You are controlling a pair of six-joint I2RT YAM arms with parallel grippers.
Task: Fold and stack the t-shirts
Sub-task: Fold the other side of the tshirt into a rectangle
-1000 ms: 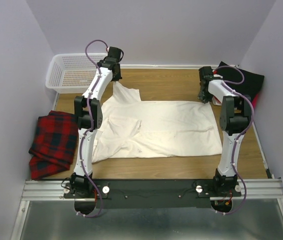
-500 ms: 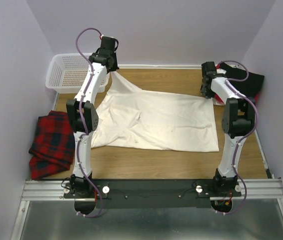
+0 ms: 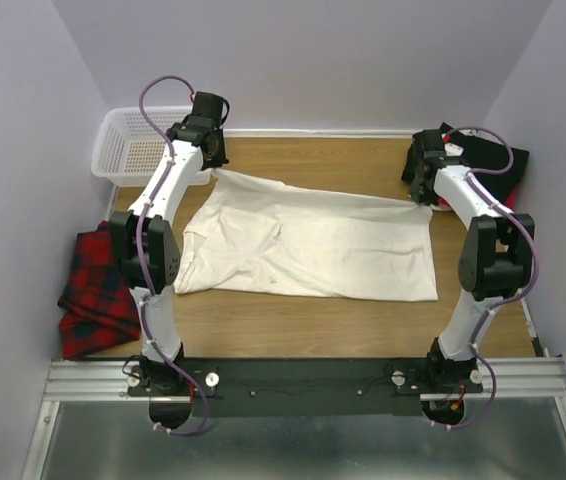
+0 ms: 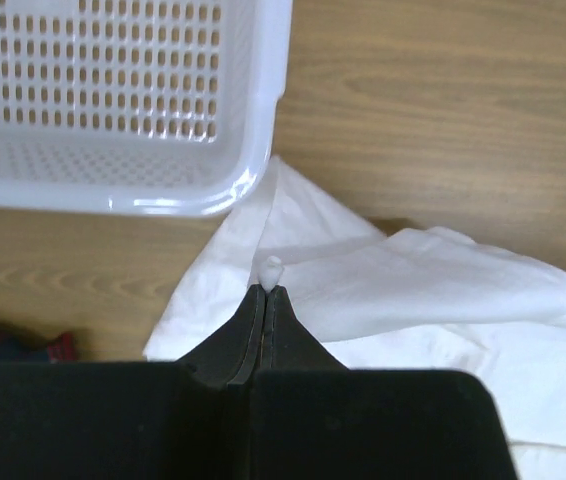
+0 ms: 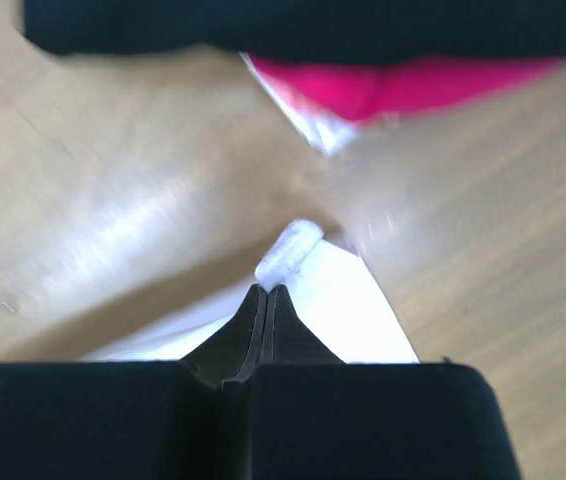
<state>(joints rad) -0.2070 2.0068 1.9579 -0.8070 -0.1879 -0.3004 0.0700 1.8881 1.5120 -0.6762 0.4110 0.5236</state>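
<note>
Left pincer (image 4: 266, 290) pinching cream-white t-shirt (image 3: 313, 240) corner (beside white basket (image 4: 113, 185)), right pincer (image 5: 266, 290) clamping another corner

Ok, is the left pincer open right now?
No, the left wrist view shows the left pincer closed tight on a small pinch of the cream-white t-shirt.

The red t-shirt (image 5: 413, 85) and black t-shirt (image 5: 263, 25) are blurred and cropped.
</note>
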